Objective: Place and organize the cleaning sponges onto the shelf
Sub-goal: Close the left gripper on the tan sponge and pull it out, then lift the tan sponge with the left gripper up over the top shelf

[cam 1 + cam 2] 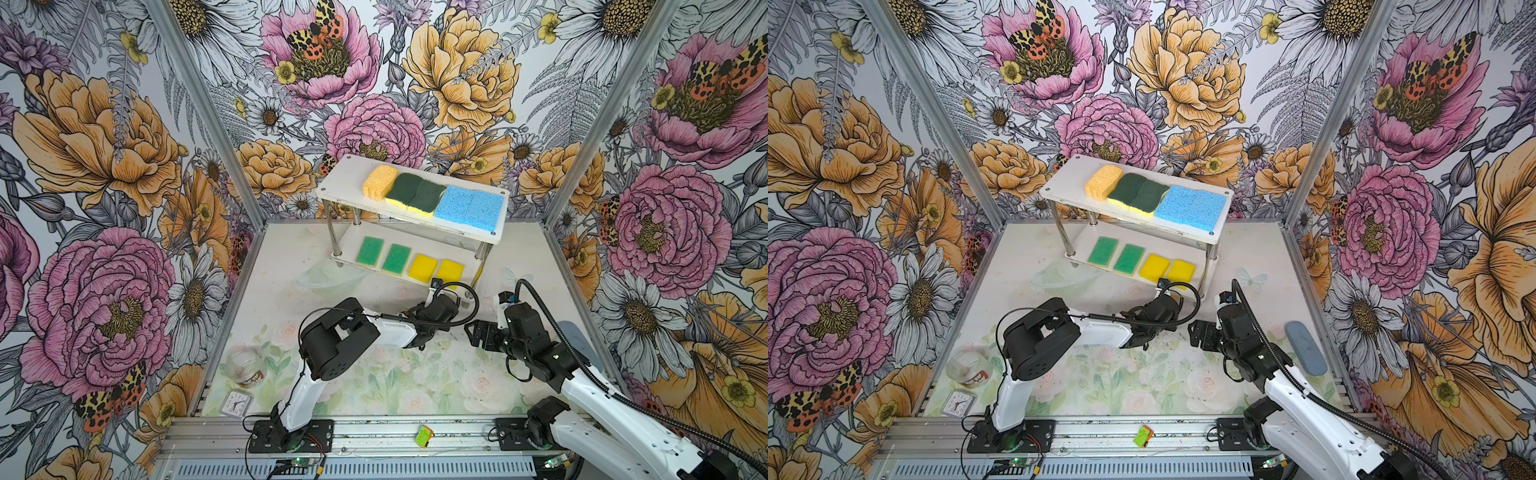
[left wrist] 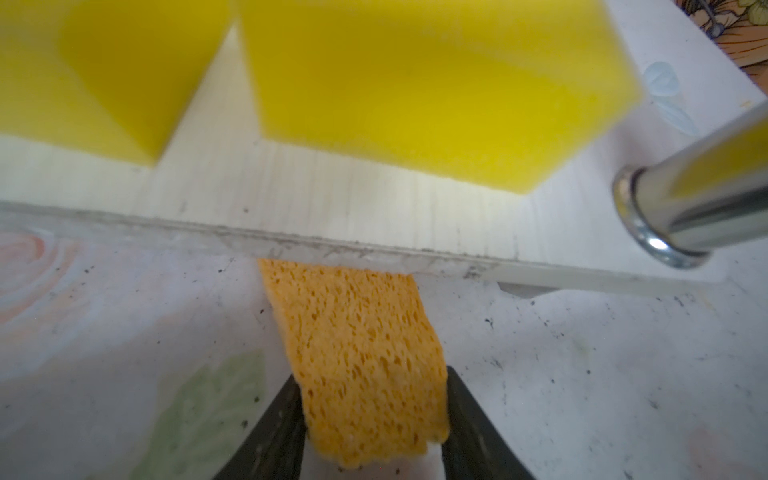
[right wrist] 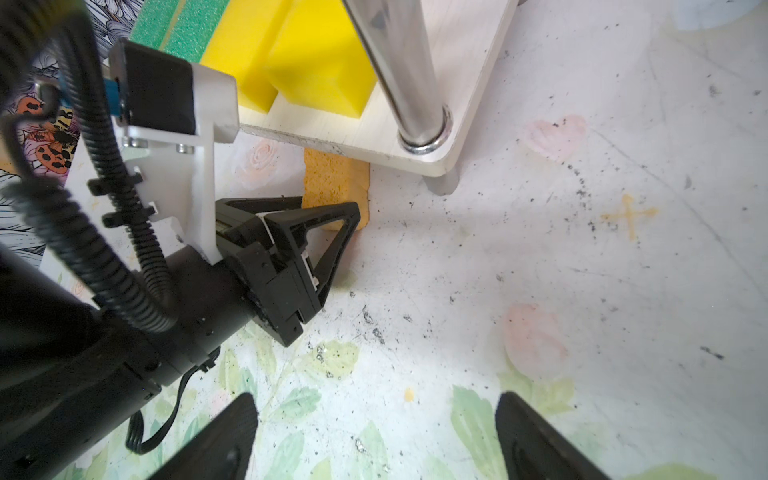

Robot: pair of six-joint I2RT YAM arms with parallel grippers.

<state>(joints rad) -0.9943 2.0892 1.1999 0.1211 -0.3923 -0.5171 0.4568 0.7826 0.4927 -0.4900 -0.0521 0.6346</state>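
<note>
**Your left pincer [image 2: 372, 382] is closed on the orange sponge [image 2: 345, 316] — the sponge lies flat on the surface [image 2: 582, 374], its far end tucked under the shelf [image 1: 340, 183].**

Expect this sponge to be light, soft and porous. It looks likely to squash and bend rather than slip, so a hard squeeze will only buckle it. The fingers pinch its two long sides at the near end, which leaves most of its length unsupported; a hold nearer the middle would droop less. The far end sits beneath the front edge of the lower board [image 2: 332, 199], below the yellow sponges [image 2: 415, 83] — draw it straight back before lifting, or it may catch on that edge. Your right pincer [image 3: 376, 399] hangs wide and empty just beside it.
</note>
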